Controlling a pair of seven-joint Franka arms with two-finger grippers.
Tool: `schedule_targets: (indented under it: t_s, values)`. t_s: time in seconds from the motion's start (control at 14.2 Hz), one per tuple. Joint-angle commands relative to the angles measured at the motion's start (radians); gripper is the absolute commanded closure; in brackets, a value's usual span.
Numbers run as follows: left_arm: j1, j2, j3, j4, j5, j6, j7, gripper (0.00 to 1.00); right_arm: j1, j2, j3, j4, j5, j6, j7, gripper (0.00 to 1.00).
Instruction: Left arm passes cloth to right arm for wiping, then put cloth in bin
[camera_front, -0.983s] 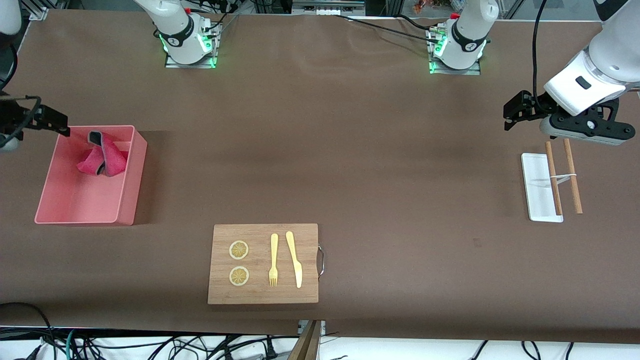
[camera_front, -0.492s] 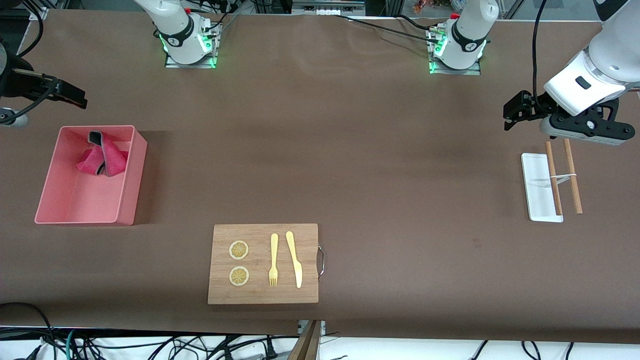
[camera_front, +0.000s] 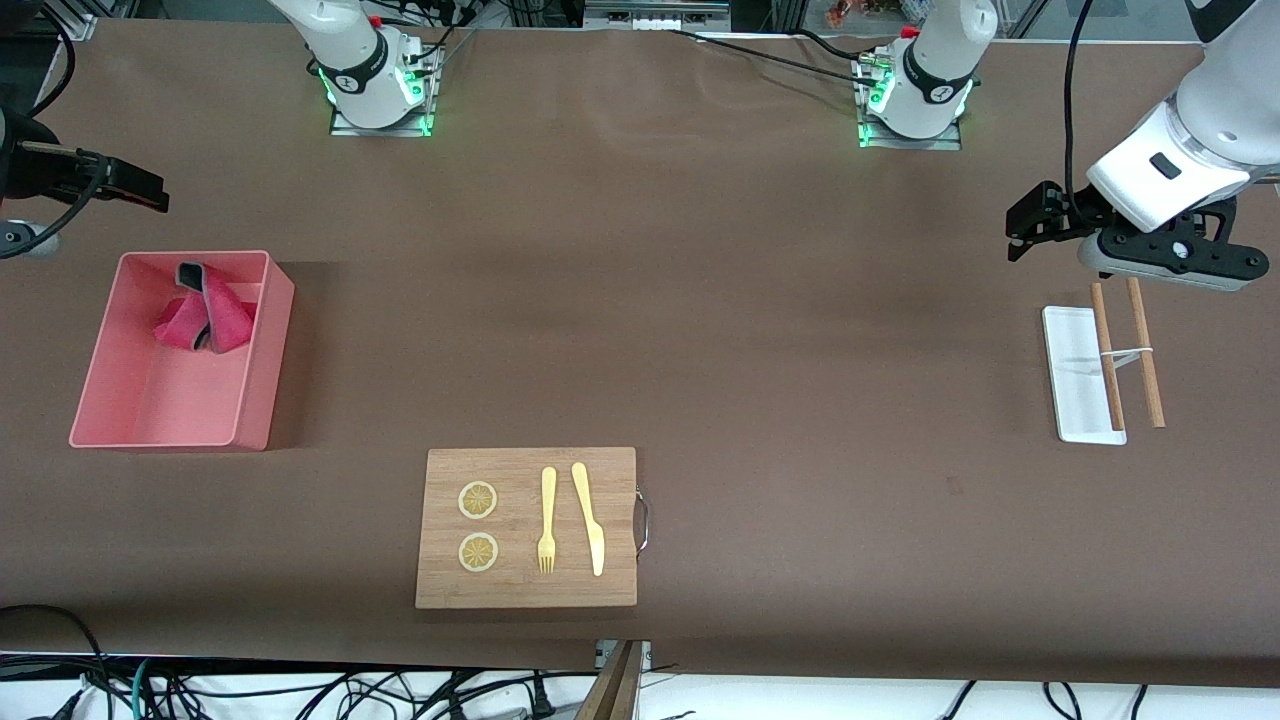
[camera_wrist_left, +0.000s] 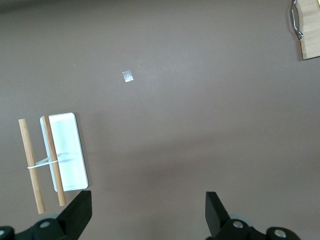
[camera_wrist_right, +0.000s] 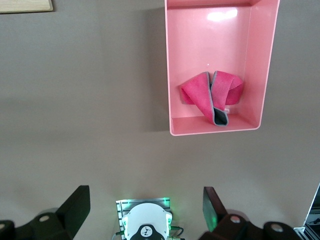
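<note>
The cloth (camera_front: 204, 319) lies crumpled in the bin (camera_front: 258, 400), at the bin's end farther from the front camera — a small crimson-pink piece folded over itself, so its dark grey reverse shows as a curled strip along the top fold. In the right wrist view the cloth (camera_wrist_right: 212, 97) humps into two pink lobes with a thin grey edge between them, touching the bin's (camera_wrist_right: 172, 65) floor near one short wall. The bin is salmon-pink, rectangular, with low straight walls.

The right gripper (camera_front: 140, 190) hangs over bare counter (camera_front: 700, 330) just off that end of the bin, jaws wide and holding nothing; the cloth is near them, but apart.

The left gripper (camera_front: 1022, 232) waits over the counter at the left arm's end, jaws wide and empty — close by sit a white tray (camera_front: 1075, 385) and two wooden sticks (camera_front: 1128, 352) joined by a pale band.

A cutting board (camera_front: 527, 590) with a fork (camera_front: 547, 520), a knife (camera_front: 590, 518) and two lemon slices (camera_front: 477, 526) sits well apart from both grippers.
</note>
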Motion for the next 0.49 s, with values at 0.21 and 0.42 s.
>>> schedule_targets:
  t_s: [0.21, 0.42]
  values:
    - [0.000, 0.017, -0.003, 0.033, -0.019, -0.012, -0.005, 0.00, -0.009, 0.010, 0.001, 0.016, 0.039, -0.004, 0.012, 0.00]
    - [0.002, 0.018, -0.003, 0.033, -0.019, -0.012, -0.005, 0.00, 0.000, 0.043, 0.007, 0.064, 0.044, -0.001, 0.014, 0.00]
